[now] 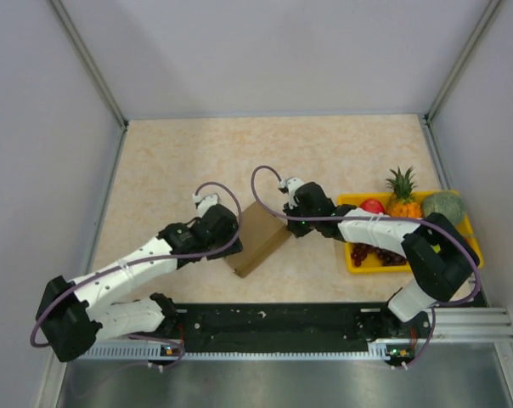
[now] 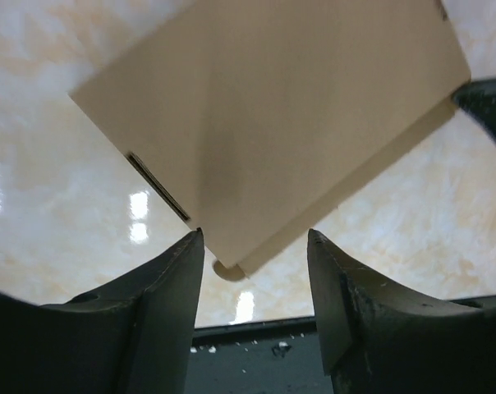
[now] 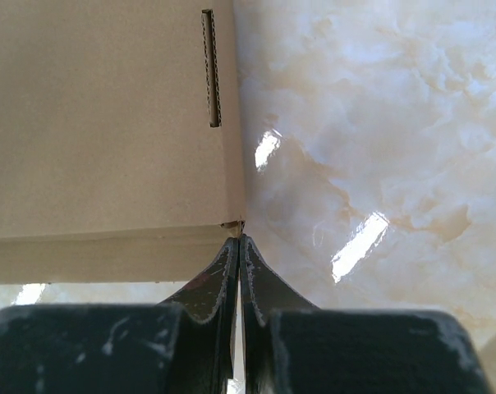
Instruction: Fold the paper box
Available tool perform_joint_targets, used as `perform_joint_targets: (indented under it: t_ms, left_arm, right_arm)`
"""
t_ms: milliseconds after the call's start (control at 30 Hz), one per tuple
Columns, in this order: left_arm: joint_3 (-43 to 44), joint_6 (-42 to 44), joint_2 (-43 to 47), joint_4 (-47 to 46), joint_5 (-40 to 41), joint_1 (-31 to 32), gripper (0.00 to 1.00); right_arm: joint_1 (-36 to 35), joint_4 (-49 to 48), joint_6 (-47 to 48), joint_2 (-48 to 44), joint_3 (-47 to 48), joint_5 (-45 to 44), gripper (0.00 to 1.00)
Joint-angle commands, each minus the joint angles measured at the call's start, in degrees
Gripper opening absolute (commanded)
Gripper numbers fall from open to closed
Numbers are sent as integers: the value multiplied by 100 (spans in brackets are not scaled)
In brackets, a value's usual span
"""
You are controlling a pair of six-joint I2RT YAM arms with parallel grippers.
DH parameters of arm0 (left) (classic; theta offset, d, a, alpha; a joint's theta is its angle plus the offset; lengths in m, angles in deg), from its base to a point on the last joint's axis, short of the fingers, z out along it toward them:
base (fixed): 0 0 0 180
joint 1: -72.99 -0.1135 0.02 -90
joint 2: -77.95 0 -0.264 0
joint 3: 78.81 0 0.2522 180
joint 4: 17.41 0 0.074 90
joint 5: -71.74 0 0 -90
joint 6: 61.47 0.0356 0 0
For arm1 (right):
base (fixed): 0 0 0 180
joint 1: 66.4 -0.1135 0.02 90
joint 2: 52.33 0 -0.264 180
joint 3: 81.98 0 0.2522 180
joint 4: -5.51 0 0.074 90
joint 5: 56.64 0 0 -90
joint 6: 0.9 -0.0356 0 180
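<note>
The paper box [image 1: 258, 238] is a flat closed brown kraft box lying at an angle in the middle of the table. My left gripper [image 1: 231, 228] is at its left side, open. In the left wrist view the box [image 2: 273, 123] has one corner between the spread fingertips of this gripper [image 2: 254, 238], touching neither. My right gripper [image 1: 284, 212] is at the box's upper right corner, shut. In the right wrist view its closed tips [image 3: 239, 240] touch the corner of the box [image 3: 100, 123], with no cardboard visible between them. A slot [image 3: 210, 70] shows in the box top.
A yellow tray [image 1: 384, 269] at the right holds a pineapple [image 1: 402, 194], a red fruit [image 1: 372, 206], a green melon [image 1: 443, 206] and dark grapes [image 1: 380, 253]. A black rail [image 1: 273, 319] runs along the near edge. Grey walls enclose the table.
</note>
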Motion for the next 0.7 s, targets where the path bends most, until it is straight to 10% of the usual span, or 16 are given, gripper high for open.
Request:
perform_joint_targets:
  t_ms: [0,667]
  left_arm:
    - [216,1261,291,-71,-411,-898,57]
    - [2289,4469,-3373,-214,-3145,-2755,80]
  right_arm:
    - [36,-89,141,132,349,14,0]
    - [475,-45,1204,791,938,1086,0]
